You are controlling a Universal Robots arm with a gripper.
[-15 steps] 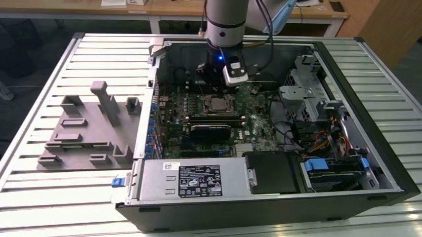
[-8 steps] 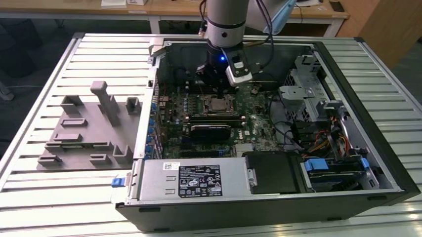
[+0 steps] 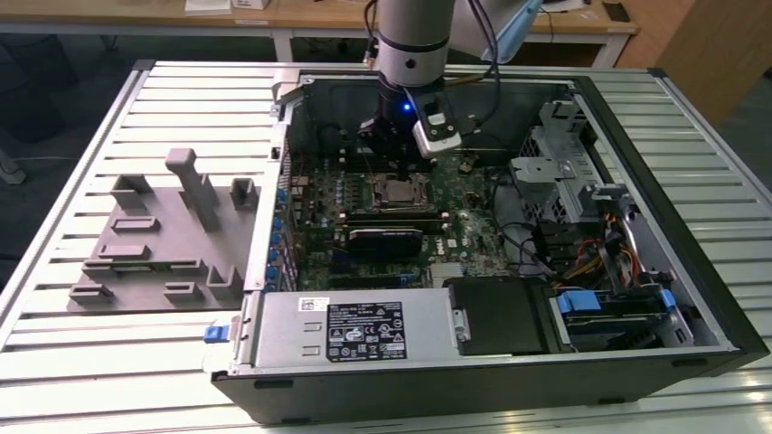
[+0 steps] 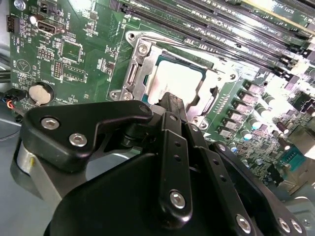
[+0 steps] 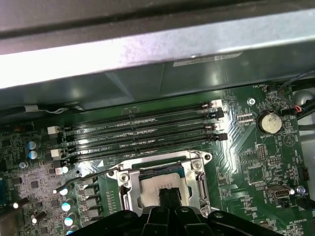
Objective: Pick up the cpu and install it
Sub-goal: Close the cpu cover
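My gripper [image 4: 170, 100] has its fingers together, gripping nothing, just above the cpu [image 4: 183, 77] lying in the socket [image 4: 134, 73]; if it sits askew, I fear a downward push would damage both.

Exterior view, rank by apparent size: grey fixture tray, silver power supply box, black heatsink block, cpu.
1. grey fixture tray
2. silver power supply box, though it sits nearer the camera
3. black heatsink block
4. cpu, smallest, though not far below the heatsink block
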